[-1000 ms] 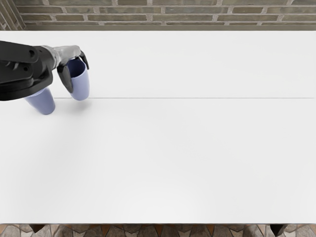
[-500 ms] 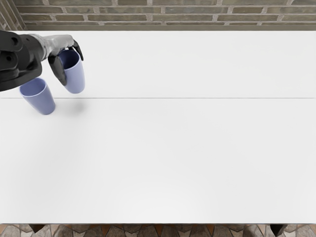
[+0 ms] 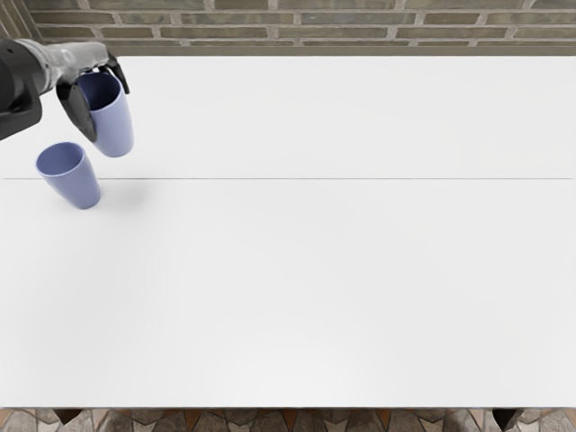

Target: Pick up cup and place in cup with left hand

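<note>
- The picking up looked done and the carry seemed to be the step in hand: the black-and-grey, five-fingered left hand (image 3: 72, 65) had a smooth, tapered, periwinkle-blue cup (image 3: 113, 128) raised above the flat white table (image 3: 315, 279), and the placing was not yet done.
- The hand was closed on that cup near its rim, with dark fingers showing on both sides of it; the cup hung below the palm, mouth up and slightly tilted.
- The second cup, a matching tapered blue one (image 3: 76, 182), stood on the table with its round mouth open and uncovered. It lay nearer the table's front edge than the hand did, and a little toward the picture's left of the held cup, near it but apart.
- The next move called for bringing the held cup's base over that mouth, straightening it, lowering it inside and only then letting go.
- How high the base was above the standing rim could not be told exactly from this view; coming in low or off-centre might have knocked the standing cup over.
</note>
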